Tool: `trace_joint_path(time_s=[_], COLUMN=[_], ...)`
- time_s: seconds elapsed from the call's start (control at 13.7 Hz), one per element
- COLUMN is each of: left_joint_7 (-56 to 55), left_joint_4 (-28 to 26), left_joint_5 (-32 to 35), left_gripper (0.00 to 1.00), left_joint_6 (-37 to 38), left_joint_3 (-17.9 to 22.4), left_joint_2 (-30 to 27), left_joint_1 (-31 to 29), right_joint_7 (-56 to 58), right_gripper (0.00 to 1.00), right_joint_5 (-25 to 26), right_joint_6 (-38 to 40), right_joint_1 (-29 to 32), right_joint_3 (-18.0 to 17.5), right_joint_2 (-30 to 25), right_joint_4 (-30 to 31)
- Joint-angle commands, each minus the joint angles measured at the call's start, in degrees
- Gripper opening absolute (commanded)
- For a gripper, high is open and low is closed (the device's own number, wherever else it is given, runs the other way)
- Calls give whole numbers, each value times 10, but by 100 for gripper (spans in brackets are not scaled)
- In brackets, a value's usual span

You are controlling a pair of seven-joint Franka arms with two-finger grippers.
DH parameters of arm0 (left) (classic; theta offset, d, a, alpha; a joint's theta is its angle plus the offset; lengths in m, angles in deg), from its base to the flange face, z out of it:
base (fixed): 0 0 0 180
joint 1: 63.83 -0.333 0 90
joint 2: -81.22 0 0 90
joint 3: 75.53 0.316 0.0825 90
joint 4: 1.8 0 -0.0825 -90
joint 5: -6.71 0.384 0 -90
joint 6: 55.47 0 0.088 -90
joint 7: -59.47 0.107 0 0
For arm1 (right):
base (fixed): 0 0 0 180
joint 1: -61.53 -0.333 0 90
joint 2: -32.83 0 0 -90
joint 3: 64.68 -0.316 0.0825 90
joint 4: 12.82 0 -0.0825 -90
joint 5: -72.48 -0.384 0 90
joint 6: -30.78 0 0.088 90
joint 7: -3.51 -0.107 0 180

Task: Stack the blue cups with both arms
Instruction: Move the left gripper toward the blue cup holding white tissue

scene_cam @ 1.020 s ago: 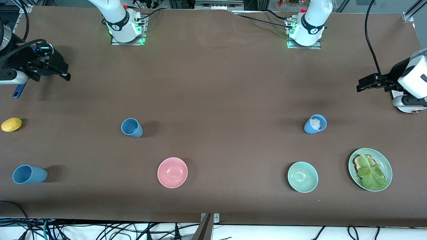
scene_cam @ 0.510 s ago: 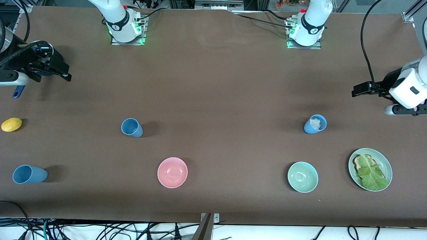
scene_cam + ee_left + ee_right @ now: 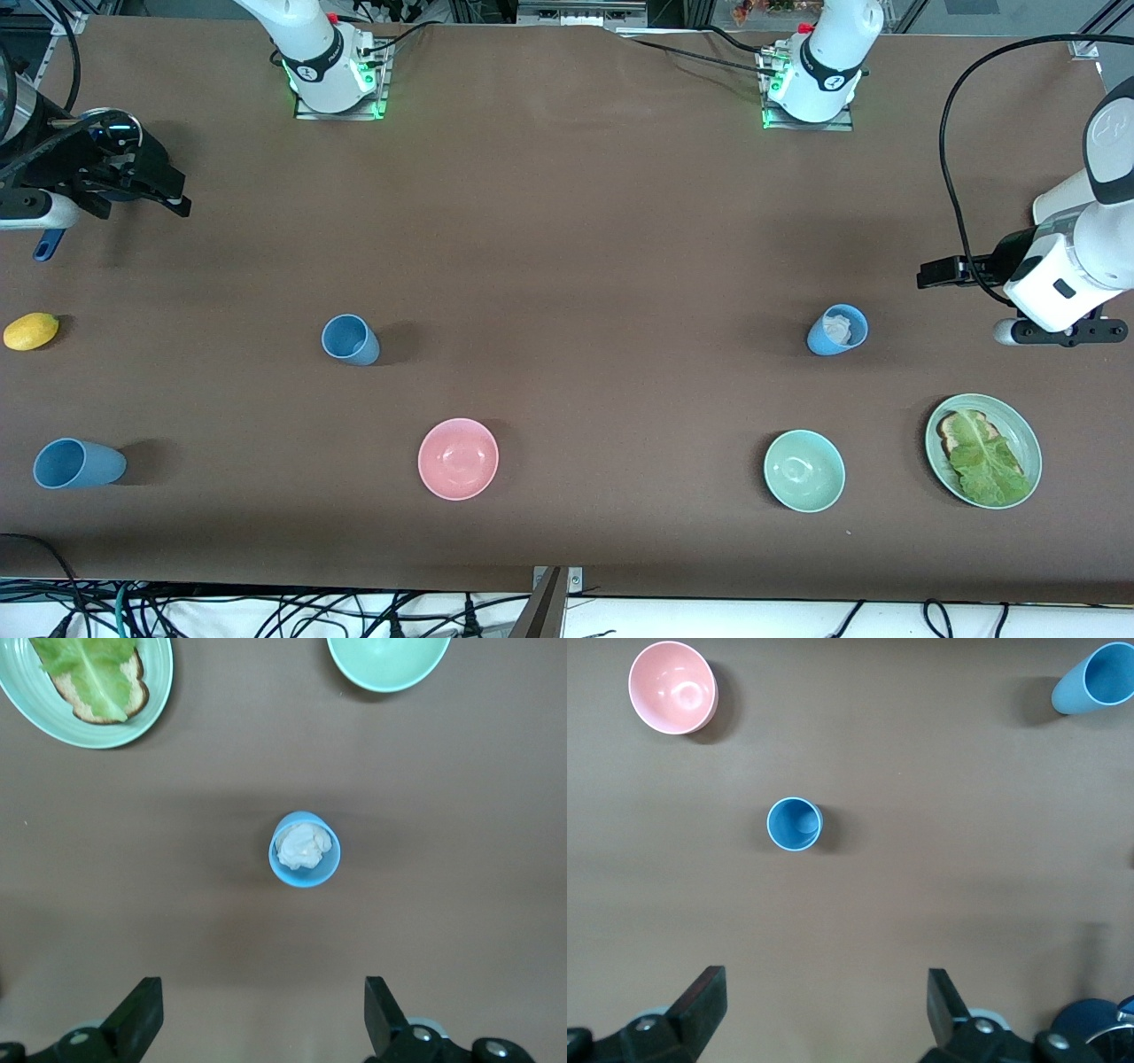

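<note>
Three light-blue cups stand upright on the brown table. One cup [image 3: 350,339] is toward the right arm's end and shows empty in the right wrist view [image 3: 795,824]. A second cup [image 3: 78,463] stands nearer the front camera at that end's edge and also shows in the right wrist view [image 3: 1094,678]. The third cup [image 3: 837,330], toward the left arm's end, holds a white lump, as the left wrist view [image 3: 304,849] shows. My left gripper [image 3: 928,272] [image 3: 261,1017] is open, in the air beside that cup. My right gripper [image 3: 177,200] [image 3: 824,1005] is open and empty.
A pink bowl [image 3: 458,458] and a mint-green bowl [image 3: 803,470] sit near the front edge. A green plate [image 3: 1028,434] carries toast and lettuce. A lemon [image 3: 31,330] lies at the right arm's end. A dark-blue saucepan's handle [image 3: 46,245] shows under the right gripper.
The left arm has swung and its gripper has moved closer to the cup with the white lump. The right gripper has barely moved. The cups have not moved.
</note>
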State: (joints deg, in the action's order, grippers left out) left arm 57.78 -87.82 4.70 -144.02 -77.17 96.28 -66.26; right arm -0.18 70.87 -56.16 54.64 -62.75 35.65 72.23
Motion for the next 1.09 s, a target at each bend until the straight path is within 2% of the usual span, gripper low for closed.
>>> trace_joint_path(time_s=[0.0,0.29,0.44,0.87,1.02], left_joint_7=[15,12,17,18,19], left_joint_4=[8,30,30,-9,-37], left_joint_5=[5,1,6,10,10], left_gripper=[100,100,100,100,100], left_joint_6=[-6,-19,-58,-135,-166], left_joint_3=[1,1,1,1,1], left_joint_2=[8,43,45,60,60], left_joint_1=[1,0,1,0,-6], right_joint_7=[3,3,-2,-4,-4], right_gripper=[100,100,100,100,100], right_joint_5=[1,1,1,-3,-2], right_joint_6=[11,12,9,4,4], right_joint_1=[1,0,0,0,0], right_joint_3=[-1,-1,-3,-3,-2], right_joint_2=[-4,-4,-4,-5,-5], right_joint_4=[7,21,21,18,19])
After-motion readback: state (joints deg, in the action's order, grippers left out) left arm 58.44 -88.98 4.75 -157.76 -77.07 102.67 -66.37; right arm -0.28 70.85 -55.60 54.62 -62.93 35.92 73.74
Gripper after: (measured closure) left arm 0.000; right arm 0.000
